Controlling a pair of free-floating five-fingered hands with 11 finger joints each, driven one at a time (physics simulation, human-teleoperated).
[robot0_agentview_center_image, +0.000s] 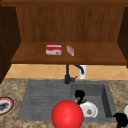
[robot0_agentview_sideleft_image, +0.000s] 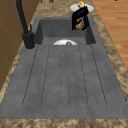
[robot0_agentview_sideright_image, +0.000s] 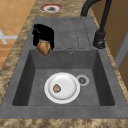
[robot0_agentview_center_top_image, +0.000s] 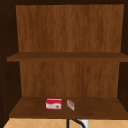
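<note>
Hidden in part in the front view behind a big red ball (robot0_agentview_center_image: 67, 114) at the near edge: the near left corner of the sink basin (robot0_agentview_center_image: 106, 100) and the left rim of the white plate (robot0_agentview_center_image: 88, 109). Cut off at the right border: a white plate (robot0_agentview_center_image: 126, 110) on the surface (robot0_agentview_center_image: 10, 86), with the right hand (robot0_agentview_center_image: 121, 119) just beside it, low at the near right corner; fingers' state impossible to tell there. Hard to name for certain: the small brown lump held by the left hand (robot0_agentview_center_image: 79, 95), most like a piece of bread or pastry (robot0_agentview_sideright_image: 44, 47). Fingers curled down and clamped on it from above, above the left wall of the basin. Lump golden-brown, rough, roughly wedge-shaped, hanging with its long axis near upright, narrower end down. Below, on the white plate on the basin floor, a smaller brown morsel (robot0_agentview_sideright_image: 56, 88), beside the drain (robot0_agentview_sideright_image: 82, 80). Black faucet (robot0_agentview_center_image: 68, 74) at the far rim. On the shelf (robot0_agentview_center_image: 100, 56) above, a red-and-white box (robot0_agentview_center_image: 53, 50) and a small pink box (robot0_agentview_center_image: 70, 50).
</note>
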